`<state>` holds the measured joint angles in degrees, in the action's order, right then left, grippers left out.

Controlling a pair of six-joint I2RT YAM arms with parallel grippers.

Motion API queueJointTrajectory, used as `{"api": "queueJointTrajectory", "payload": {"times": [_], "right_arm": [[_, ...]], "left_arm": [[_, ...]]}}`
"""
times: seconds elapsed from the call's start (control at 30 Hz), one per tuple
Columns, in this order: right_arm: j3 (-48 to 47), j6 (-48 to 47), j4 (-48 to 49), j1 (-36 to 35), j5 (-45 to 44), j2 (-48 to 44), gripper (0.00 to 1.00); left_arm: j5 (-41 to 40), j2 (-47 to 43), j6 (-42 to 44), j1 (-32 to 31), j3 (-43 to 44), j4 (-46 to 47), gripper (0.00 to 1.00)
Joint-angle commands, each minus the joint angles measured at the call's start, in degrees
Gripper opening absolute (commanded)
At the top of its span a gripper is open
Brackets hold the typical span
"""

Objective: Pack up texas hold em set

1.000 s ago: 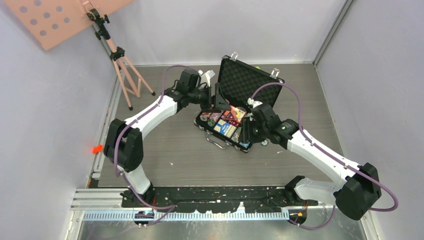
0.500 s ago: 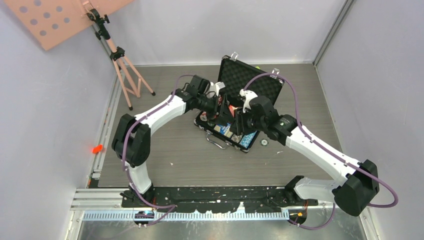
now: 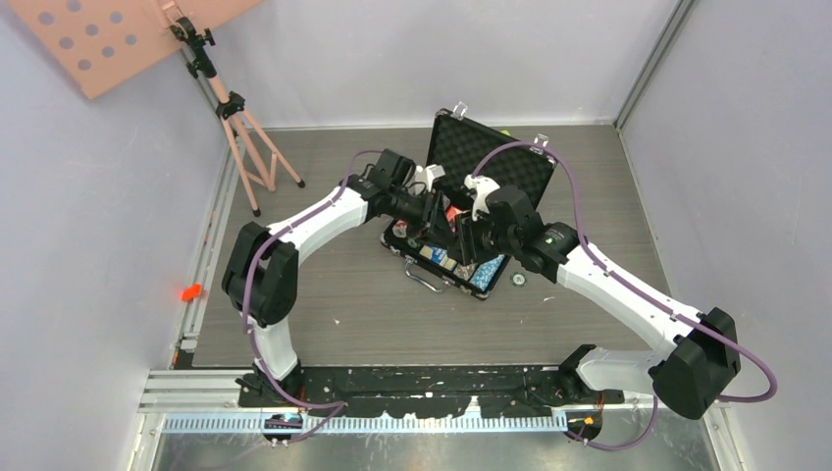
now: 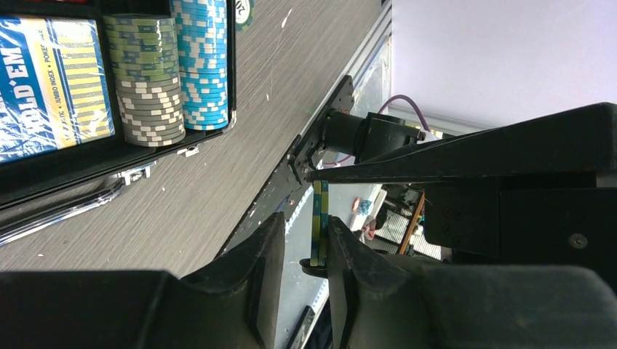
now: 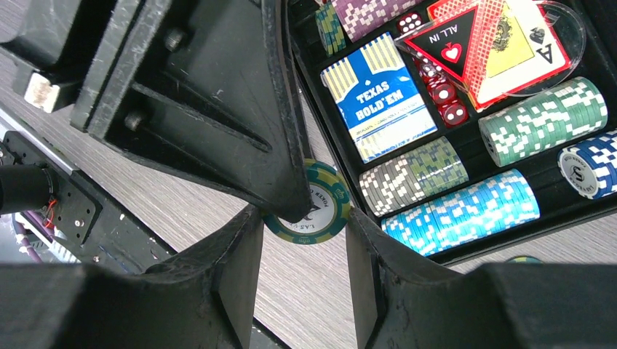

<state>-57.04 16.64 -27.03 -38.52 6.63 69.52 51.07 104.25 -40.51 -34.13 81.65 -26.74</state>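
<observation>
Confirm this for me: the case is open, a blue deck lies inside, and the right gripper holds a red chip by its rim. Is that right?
One thing is off: the chip in the right gripper is green and yellow, not red, as the right wrist view shows. The rest stands: the case is open, the blue deck lies inside, and the chip is held by its rim.

Green-yellow edged chip (image 5: 329,209), blue-white chip stack (image 5: 466,211), blue card deck (image 5: 378,109).
</observation>
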Motion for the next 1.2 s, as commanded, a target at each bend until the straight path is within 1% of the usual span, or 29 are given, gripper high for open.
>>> {"api": "queueJointTrajectory", "payload": {"times": [0.0,0.07,0.1,0.13,0.17,0.2,0.23,0.27,0.3,0.33,0.37,0.43,0.53,0.63,0.7,0.77,0.8,0.83,0.87,0.93,0.97,1.1,1.13,1.17], "right_arm": [[-3.07,-0.99,3.73,-0.39,1.87,0.36,0.18],[-2.91,-1.06,4.01,-0.38,2.15,0.43,0.18],[-2.87,-1.08,4.09,-0.39,2.33,0.38,0.18],[-2.76,-1.08,4.24,-0.41,2.42,0.30,0.18],[-2.70,-1.15,4.30,-0.41,2.55,0.24,0.19],[-2.61,-1.17,4.18,-0.41,2.52,0.09,0.21],[-2.58,-1.17,4.05,-0.41,2.38,0.00,0.36],[-2.41,-1.09,3.92,-0.41,1.66,-0.33,0.45],[-2.26,-0.96,3.87,-0.41,1.12,-0.56,0.60],[-1.73,-0.53,4.01,-0.39,-0.26,-1.37,0.67],[-1.35,-0.19,4.14,-0.40,-1.34,-1.87,0.78],[0.24,1.11,5.05,-0.41,-5.28,-4.37,0.86],[4.38,3.50,7.76,-0.41,-14.80,-10.32,0.90],[9.04,5.21,9.47,-0.41,-21.59,-15.42,0.91],[10.52,6.53,9.72,-0.41,-26.27,-18.45,0.91],[11.88,7.51,9.57,-0.32,-29.80,-21.17,0.91],[12.22,8.14,9.51,-0.32,-30.30,-21.70,0.91],[12.87,8.67,9.46,-0.28,-30.90,-22.65,0.91],[13.16,8.93,9.41,-0.30,-31.20,-23.05,0.91],[13.96,9.57,9.32,-0.32,-31.73,-24.05,0.91],[14.34,9.77,9.13,-0.32,-31.87,-24.62,0.91],[15.11,10.39,8.15,-0.32,-33.03,-26.34,0.91],[15.29,10.58,8.05,-0.32,-33.11,-26.79,0.91],[15.77,11.06,7.98,-0.30,-33.14,-27.72,0.91]], "left_arm": [[1.14,1.04,-0.03,-0.62,2.20,-1.20,0.30],[0.83,1.06,-0.01,-0.67,2.12,-1.16,0.29],[0.71,1.06,-0.01,-0.63,2.11,-1.20,0.26],[0.68,1.06,0.05,-0.66,2.11,-1.21,0.19],[0.51,1.00,0.00,-0.65,2.11,-1.11,0.08],[0.21,0.90,-0.01,-0.60,2.07,-1.07,0.01],[-0.14,0.73,-0.01,-0.67,1.99,-1.05,0.00],[-0.88,0.31,0.18,-0.67,1.88,-1.03,0.00],[-2.17,-0.23,0.44,-0.67,1.67,-1.20,0.00],[-4.31,-0.73,0.88,-0.68,1.54,-2.00,0.00],[-6.94,-1.27,1.34,-0.63,1.59,-3.00,0.00],[-12.25,-2.23,1.26,-0.59,1.40,-5.09,0.00],[-18.72,-3.76,-1.49,-0.71,0.04,-5.18,0.00],[-26.69,-6.27,-5.82,-2.04,-2.89,-2.02,0.00],[-36.23,-8.08,-9.66,-4.26,-4.11,-1.85,0.00],[-50.39,-9.20,-15.97,-6.69,-2.54,-7.00,0.00],[-56.43,-9.19,-20.94,-8.06,-0.74,-10.93,0.00],[-62.31,-8.85,-24.95,-9.68,1.56,-16.29,0.00],[-66.18,-8.41,-27.99,-10.59,4.11,-20.87,0.00],[-71.71,-8.42,-33.00,-12.00,6.36,-25.66,0.00],[-74.05,-9.24,-35.23,-12.46,5.76,-25.83,0.00],[-79.68,-14.18,-45.50,-12.89,-2.93,-19.52,0.00],[-81.78,-14.97,-47.96,-12.89,-4.42,-19.24,0.00],[-83.56,-15.12,-50.78,-12.89,-4.69,-20.98,0.00]]}}
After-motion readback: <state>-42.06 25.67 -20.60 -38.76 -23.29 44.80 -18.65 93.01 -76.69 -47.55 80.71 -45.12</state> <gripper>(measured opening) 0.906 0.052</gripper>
